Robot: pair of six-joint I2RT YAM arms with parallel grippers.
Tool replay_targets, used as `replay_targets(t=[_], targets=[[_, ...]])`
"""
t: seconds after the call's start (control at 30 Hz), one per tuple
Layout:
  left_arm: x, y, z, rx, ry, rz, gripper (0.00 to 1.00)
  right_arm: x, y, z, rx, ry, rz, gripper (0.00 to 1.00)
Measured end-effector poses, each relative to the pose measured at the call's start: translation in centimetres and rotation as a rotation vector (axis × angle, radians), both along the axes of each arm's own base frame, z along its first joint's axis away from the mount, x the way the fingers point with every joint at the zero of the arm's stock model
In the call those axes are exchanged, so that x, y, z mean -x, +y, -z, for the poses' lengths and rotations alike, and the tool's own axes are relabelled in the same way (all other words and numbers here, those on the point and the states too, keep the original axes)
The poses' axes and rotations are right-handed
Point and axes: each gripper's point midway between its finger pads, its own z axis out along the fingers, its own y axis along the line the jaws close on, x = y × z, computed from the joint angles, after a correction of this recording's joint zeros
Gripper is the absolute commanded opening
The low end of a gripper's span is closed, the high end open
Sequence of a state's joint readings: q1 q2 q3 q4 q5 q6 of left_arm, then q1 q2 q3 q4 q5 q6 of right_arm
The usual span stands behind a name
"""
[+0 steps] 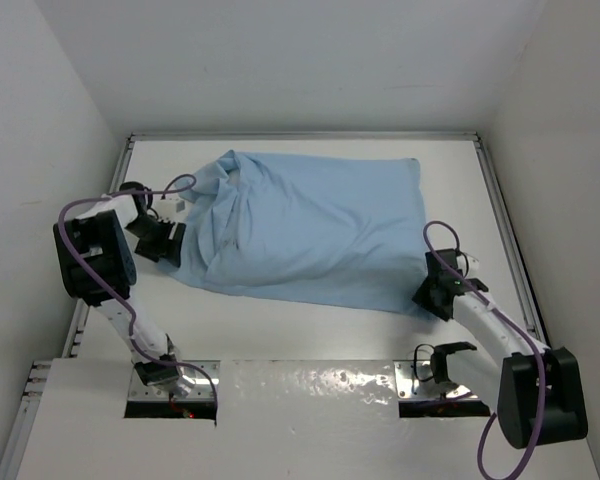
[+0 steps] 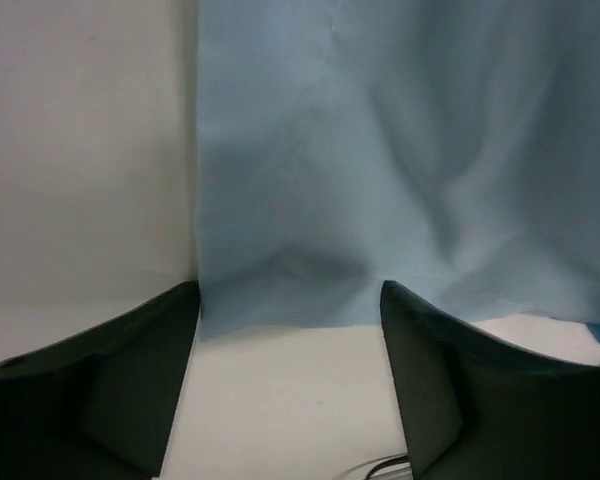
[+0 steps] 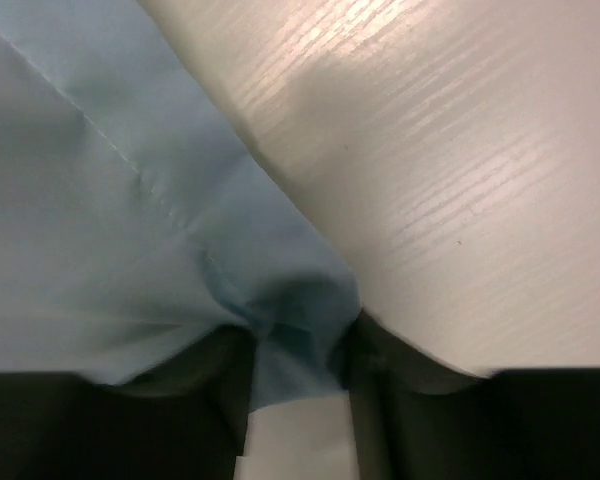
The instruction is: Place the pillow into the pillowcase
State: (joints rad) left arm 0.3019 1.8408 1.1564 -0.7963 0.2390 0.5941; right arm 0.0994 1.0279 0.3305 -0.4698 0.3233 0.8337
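The light-blue pillowcase (image 1: 310, 230) lies puffed on the table (image 1: 310, 335), its contents hidden. The right gripper (image 3: 295, 350) is closing on its near right corner. The left gripper (image 2: 288, 300) gapes at its left edge, holding nothing.

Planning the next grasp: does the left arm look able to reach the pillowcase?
Probably yes: the left hand is open, the pillowcase edge lies right in front of it, and nothing stands between.
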Motion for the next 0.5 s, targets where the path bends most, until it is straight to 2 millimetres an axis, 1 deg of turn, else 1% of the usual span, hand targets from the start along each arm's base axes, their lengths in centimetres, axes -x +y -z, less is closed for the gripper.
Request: replay_targets(t=[0.03,0.07,0.1,0.2,0.27,0.3,0.33,0.37,0.4,0.43,0.47,0.5], targets=[[-0.2,-0.3,0.0,0.008,0.003,0.004,0.0,-0.2,0.1,0.0,-0.006,-0.012,0.004,0.19],[-0.4,-0.7,0.3,0.031,0.002,0.016,0.0,-0.4,0.2,0.0,-0.018,-0.029,0.015,0.0],[-0.4,-1.2,0.5,0.054,0.013,0.023,0.0,-0.6,0.5,-0.1,-0.033,-0.044,0.019,0.0],[0.0,-2.7,0.1,0.136,0.022,0.034,0.0,-0.9,0.9,-0.7,-0.06,-0.087,0.01,0.0],[0.4,-3.7,-0.5,0.198,0.036,0.045,0.0,-1.6,1.1,-1.9,-0.064,-0.136,-0.004,0.0],[0.4,-4.3,-1.3,0.237,0.038,0.048,0.0,-2.0,1.1,-3.0,-0.062,-0.162,-0.015,0.0],[0.0,-4.6,-2.3,0.268,0.025,0.045,0.0,-2.6,1.1,-3.9,-0.061,-0.186,-0.022,0.0],[-0.9,-4.8,-3.6,0.29,-0.01,0.047,0.0,-4.0,1.1,-6.8,-0.054,-0.251,-0.043,0.0],[-1.6,-5.0,-5.3,0.308,-0.043,0.049,0.0,-5.1,1.2,-9.2,-0.05,-0.298,-0.056,0.0],[-3.0,-4.9,-7.8,0.322,-0.104,0.052,0.0,-6.6,1.3,-12.4,-0.045,-0.362,-0.075,0.0],[-4.5,-4.6,-10.7,0.332,-0.173,0.054,0.0,-8.0,1.5,-16.1,-0.042,-0.434,-0.095,0.0],[-6.4,-3.9,-14.4,0.333,-0.277,0.055,0.0,-9.2,1.7,-20.0,-0.039,-0.513,-0.117,0.0]])
